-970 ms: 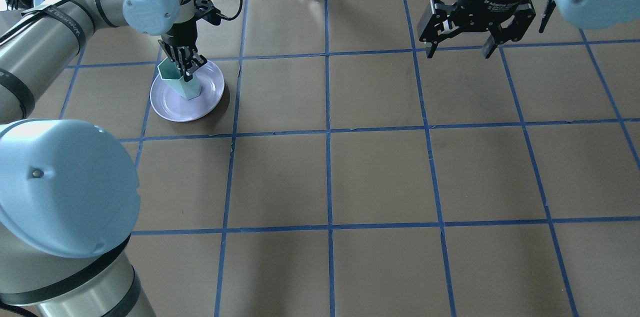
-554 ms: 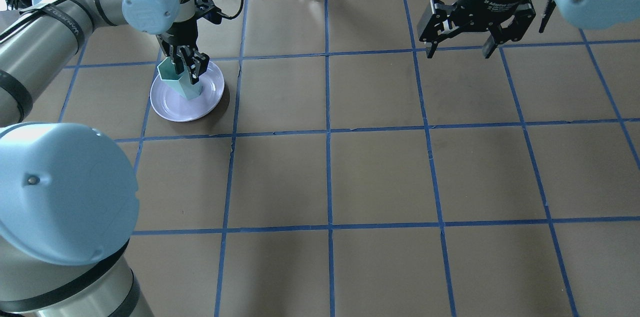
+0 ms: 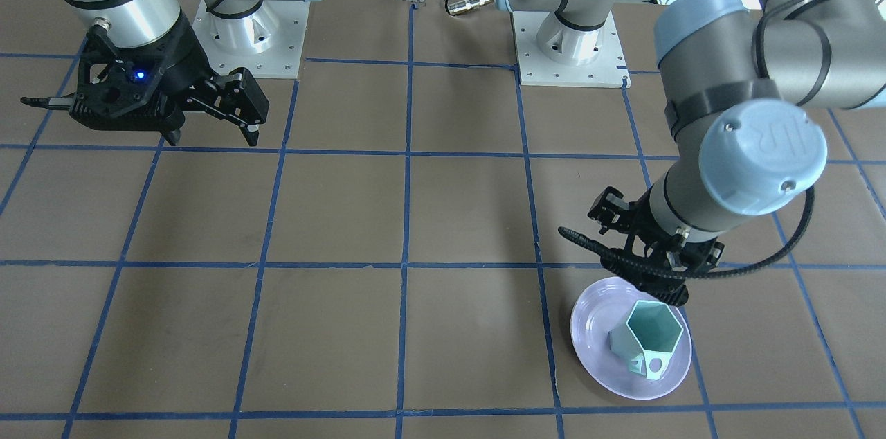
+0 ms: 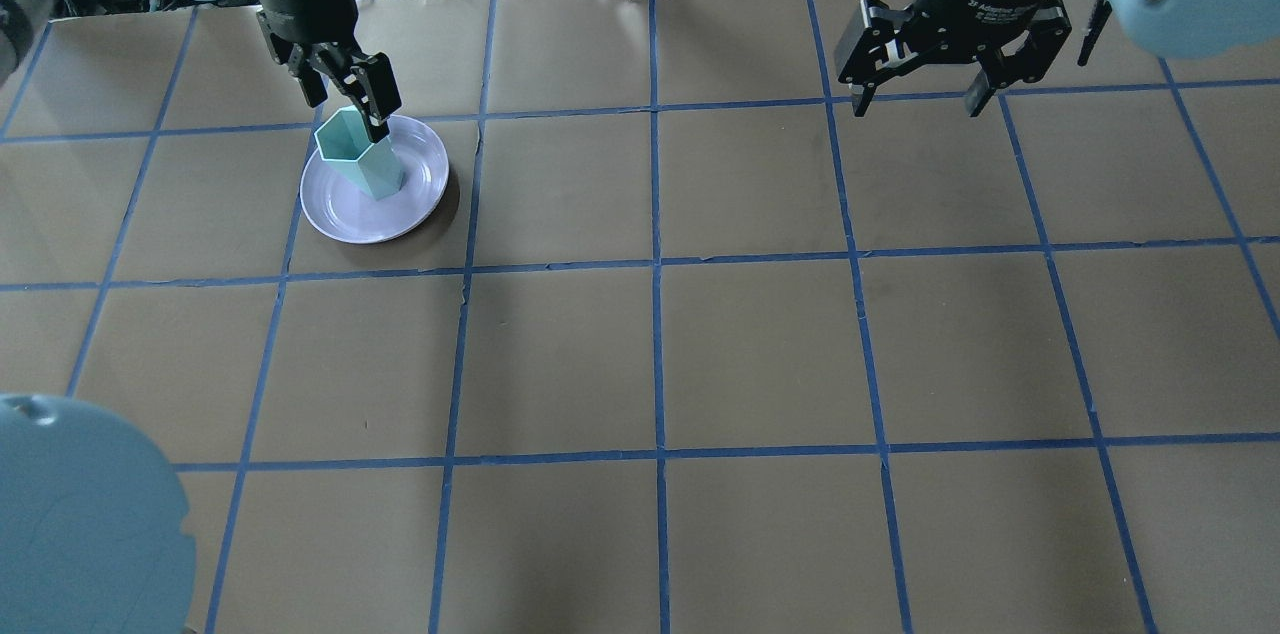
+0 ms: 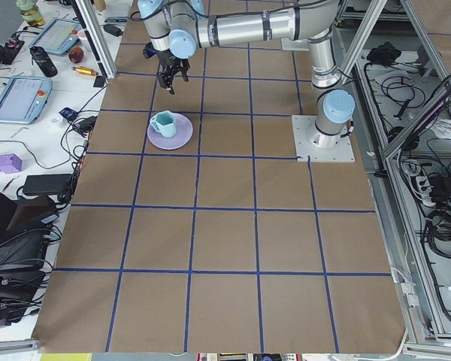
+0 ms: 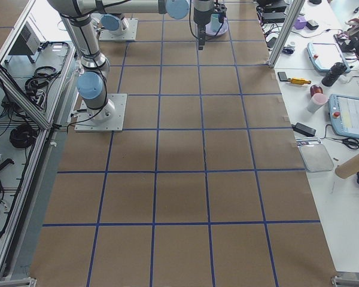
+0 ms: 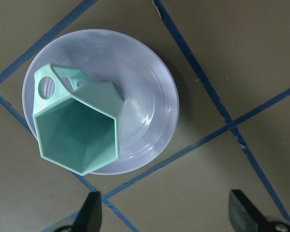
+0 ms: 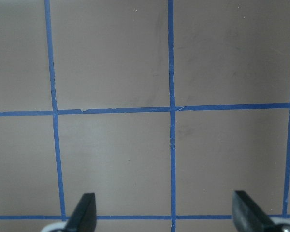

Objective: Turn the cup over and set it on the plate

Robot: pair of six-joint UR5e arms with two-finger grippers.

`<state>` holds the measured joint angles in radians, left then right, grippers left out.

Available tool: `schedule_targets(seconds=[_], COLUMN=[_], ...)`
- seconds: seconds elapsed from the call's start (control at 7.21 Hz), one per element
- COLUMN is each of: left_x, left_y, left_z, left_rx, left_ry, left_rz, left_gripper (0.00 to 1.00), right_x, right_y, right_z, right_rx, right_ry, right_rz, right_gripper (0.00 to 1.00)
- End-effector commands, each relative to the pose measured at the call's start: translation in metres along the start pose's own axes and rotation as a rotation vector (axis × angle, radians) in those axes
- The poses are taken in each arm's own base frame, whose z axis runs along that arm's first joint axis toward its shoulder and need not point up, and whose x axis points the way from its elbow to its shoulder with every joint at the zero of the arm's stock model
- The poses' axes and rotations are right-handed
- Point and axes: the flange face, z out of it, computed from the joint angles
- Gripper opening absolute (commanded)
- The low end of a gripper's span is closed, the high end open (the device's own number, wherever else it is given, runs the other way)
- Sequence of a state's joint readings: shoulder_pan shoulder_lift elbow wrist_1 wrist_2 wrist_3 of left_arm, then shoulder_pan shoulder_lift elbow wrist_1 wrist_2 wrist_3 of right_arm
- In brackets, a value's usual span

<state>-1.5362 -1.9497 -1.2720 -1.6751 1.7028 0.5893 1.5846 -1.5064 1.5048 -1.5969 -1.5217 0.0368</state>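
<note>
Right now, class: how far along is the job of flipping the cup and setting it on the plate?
Done: the mint-green cup stands rim-up on the lavender plate. In hand: nothing. The left gripper hangs open above the cup and touches nothing, and the right gripper is open, far across the table. Left: seemingly only moving the left arm clear.

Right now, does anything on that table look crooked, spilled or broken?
Nothing stands out. The cup stands mouth-up on the plate, with nothing spilled or cracked that I can see. The left gripper hangs open nearby, touching nothing.
</note>
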Motion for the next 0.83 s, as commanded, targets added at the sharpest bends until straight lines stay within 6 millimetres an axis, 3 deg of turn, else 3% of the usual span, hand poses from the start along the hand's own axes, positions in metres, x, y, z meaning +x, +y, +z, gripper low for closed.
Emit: schedule_targets(seconds=[0.0,0.28,0.69], left_x=[0.040,0.073,0.113], left_y=[0.059,0.103,0.146], left_z=[-0.060,-0.083,-0.057], left_rx=[0.034,0.092,0.099], left_ry=[0.054,0.082,0.153], left_rz=[-0.129,-0.290,-0.438], left_gripper=[0.91,0.91,0.91], right_x=[0.000,0.000,0.000], right_y=[0.000,0.000,0.000], right_z=[0.000,0.000,0.000], right_rx=[0.000,0.000,0.000], right_ry=[0.000,0.000,0.000], right_rz=[0.000,0.000,0.000], right_gripper=[1.00,1.00,1.00])
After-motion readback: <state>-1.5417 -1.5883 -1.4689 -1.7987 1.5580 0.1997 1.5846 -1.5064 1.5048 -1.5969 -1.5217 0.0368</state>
